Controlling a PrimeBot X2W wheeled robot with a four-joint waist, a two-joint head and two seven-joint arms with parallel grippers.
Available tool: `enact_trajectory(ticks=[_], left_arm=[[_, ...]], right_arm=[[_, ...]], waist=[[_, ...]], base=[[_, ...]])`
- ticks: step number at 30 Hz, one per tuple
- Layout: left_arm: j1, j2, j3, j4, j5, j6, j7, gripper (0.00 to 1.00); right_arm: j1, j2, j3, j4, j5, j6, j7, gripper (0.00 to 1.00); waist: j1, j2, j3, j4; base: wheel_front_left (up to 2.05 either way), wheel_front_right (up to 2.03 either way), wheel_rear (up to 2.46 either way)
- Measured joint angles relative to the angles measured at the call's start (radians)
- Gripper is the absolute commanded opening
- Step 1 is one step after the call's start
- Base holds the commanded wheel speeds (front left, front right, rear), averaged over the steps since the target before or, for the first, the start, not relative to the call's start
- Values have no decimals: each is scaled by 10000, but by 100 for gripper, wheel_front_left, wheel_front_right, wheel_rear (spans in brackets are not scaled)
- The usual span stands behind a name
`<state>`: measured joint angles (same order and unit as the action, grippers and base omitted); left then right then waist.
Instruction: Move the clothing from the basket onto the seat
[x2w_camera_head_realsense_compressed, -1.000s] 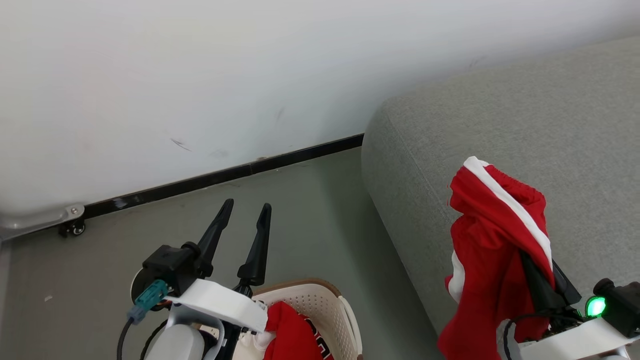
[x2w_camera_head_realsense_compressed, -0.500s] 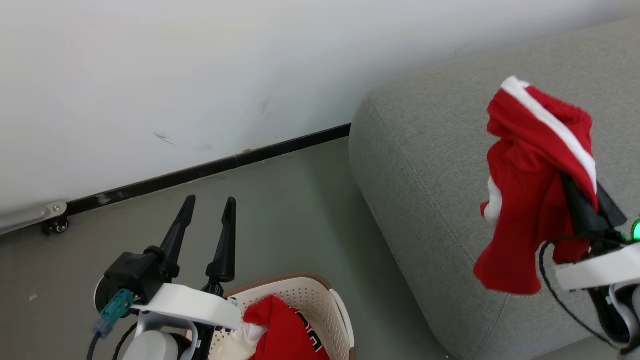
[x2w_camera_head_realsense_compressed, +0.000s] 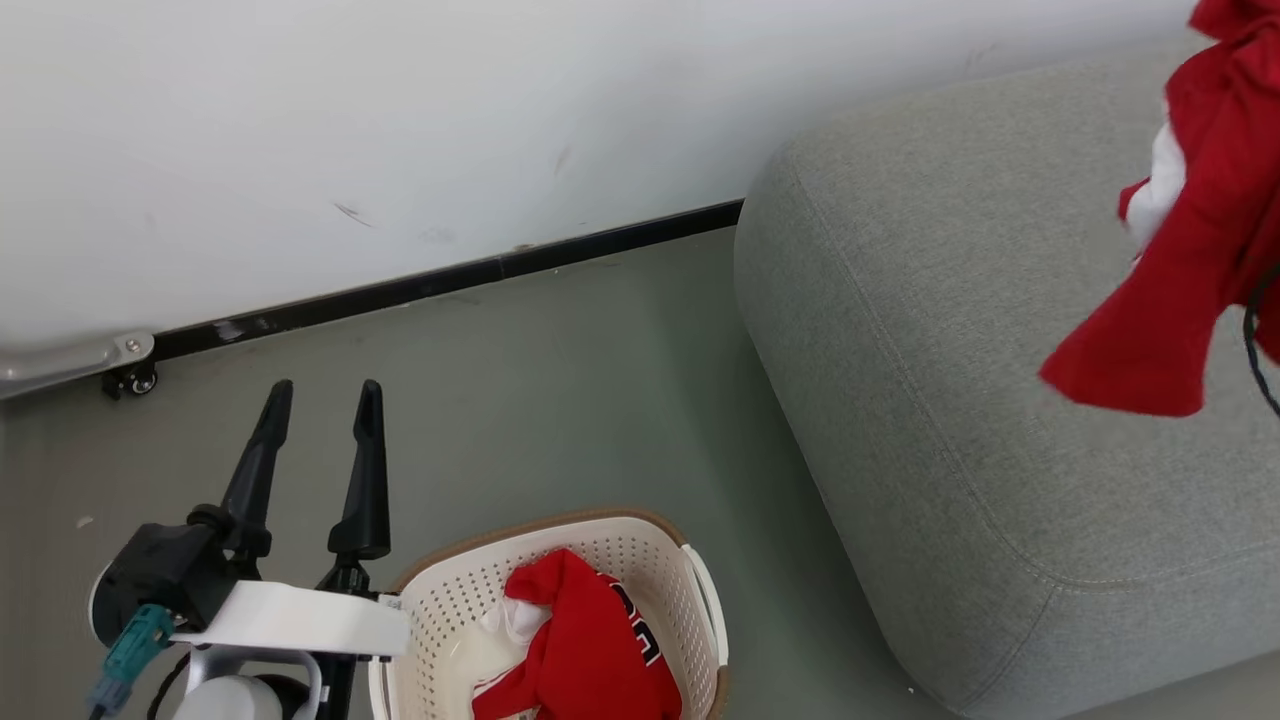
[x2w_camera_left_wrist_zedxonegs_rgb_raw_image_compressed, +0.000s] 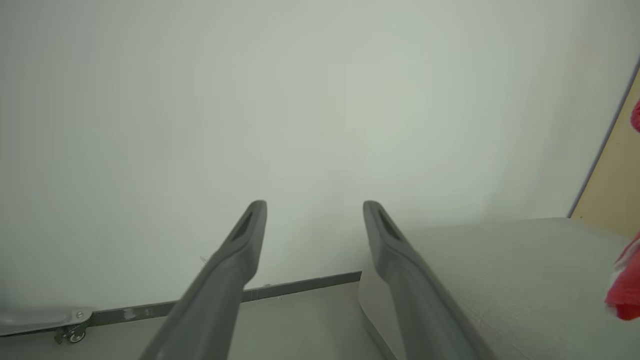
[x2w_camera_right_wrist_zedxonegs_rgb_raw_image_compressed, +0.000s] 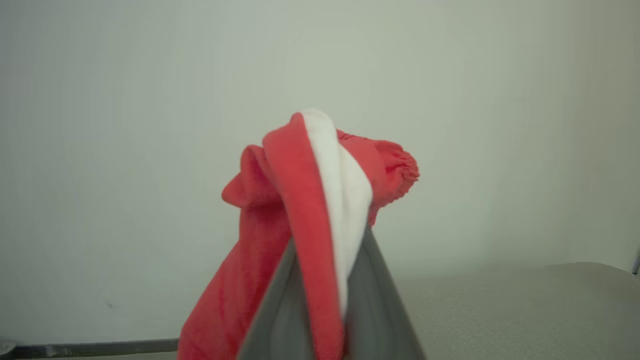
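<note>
right gripper (x2w_camera_right_wrist_zedxonegs_rgb_raw_image_compressed: 330, 245) pinching clothing (x2w_camera_right_wrist_zedxonegs_rgb_raw_image_compressed: 295, 170) | seemingly above seat (x2w_camera_head_realsense_compressed: 980, 420) | left gripper (x2w_camera_head_realsense_compressed: 325, 392) spread

Red clothing (x2w_camera_head_realsense_compressed: 1195, 260) — cropped (right edge), blurred.

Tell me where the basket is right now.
In the head view the basket sits on the floor at the bottom centre, just right of the left gripper and left of the grey seat.

The clothing (x2w_camera_head_realsense_compressed: 1180, 330) is soft cloth, the basket (x2w_camera_head_realsense_compressed: 450, 600) perforated plastic, the seat (x2w_camera_head_realsense_compressed: 950, 400) rough woven fabric.
</note>
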<state>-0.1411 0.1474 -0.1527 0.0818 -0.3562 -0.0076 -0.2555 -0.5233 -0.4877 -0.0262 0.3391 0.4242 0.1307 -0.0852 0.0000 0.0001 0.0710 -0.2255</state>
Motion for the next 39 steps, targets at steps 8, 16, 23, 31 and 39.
enact_trajectory(ticks=[8, 16, 23, 31, 39], left_arm=[[156, 286, 73, -662, 104, 77, 2, 100], [137, 453, -23, -1218, 259, 73, 194, 100], [97, 702, -67, -1613, 274, 13, 523, 100], [-295, 966, -197, -2046, 439, -104, 995, 100], [-577, 1152, -301, -2403, 527, -205, 1371, 100]], right_arm=[[-1135, -470, -359, 1018, -31, 0, 259, 0], [-2133, -1007, -681, 2094, -132, 0, 405, 0], [-2859, -1101, -901, 2847, -299, 0, 416, 0], [-3530, -1135, -888, 3789, -681, 0, 414, 0], [-4274, -1448, -731, 4105, -1457, 0, 263, 0]], waist=[[0, 0, 518, 363], [0, -1, 1023, 738], [0, 0, 1532, 1109], [0, 0, 2169, 1484], [0, -1, 2718, 1670]], base=[[0, 0, 0], [0, 0, 0], [0, 0, 0], [0, 0, 0], [0, 0, 0]])
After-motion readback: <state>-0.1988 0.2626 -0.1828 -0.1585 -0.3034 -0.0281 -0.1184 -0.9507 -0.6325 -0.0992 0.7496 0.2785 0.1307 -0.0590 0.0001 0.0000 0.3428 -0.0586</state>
